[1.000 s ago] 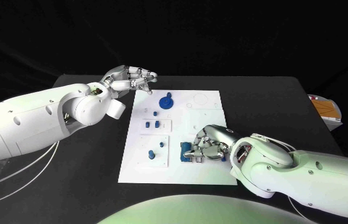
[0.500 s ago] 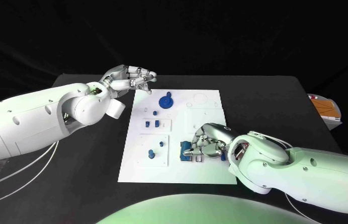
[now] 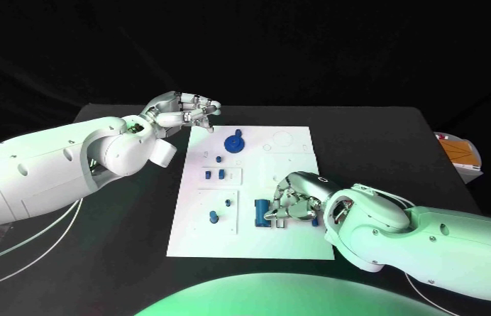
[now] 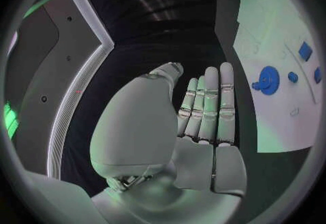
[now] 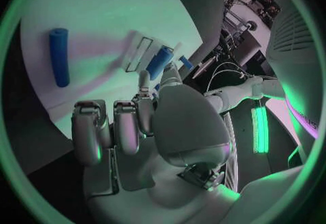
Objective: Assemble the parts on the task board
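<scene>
Right hand [image 3: 296, 201] is raised over the task board [image 3: 291, 161], fingers curled beside a blue cylinder [image 3: 262, 211]; can't tell whether it grips it. Left hand [image 3: 184, 111] hovers off the board's far-left corner over the counter [image 3: 379, 138], fingers held out nearly straight, holding nothing. Blue gear [image 3: 234, 144] lies flat near it.

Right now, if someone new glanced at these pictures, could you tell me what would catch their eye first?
Probably the white board in the middle of the black table, dotted with small blue parts, the biggest a blue gear near its far end. Next, the right hand curled down over the board's near end by a blue cylinder. The left hand hangs off the board's far left corner.
</scene>
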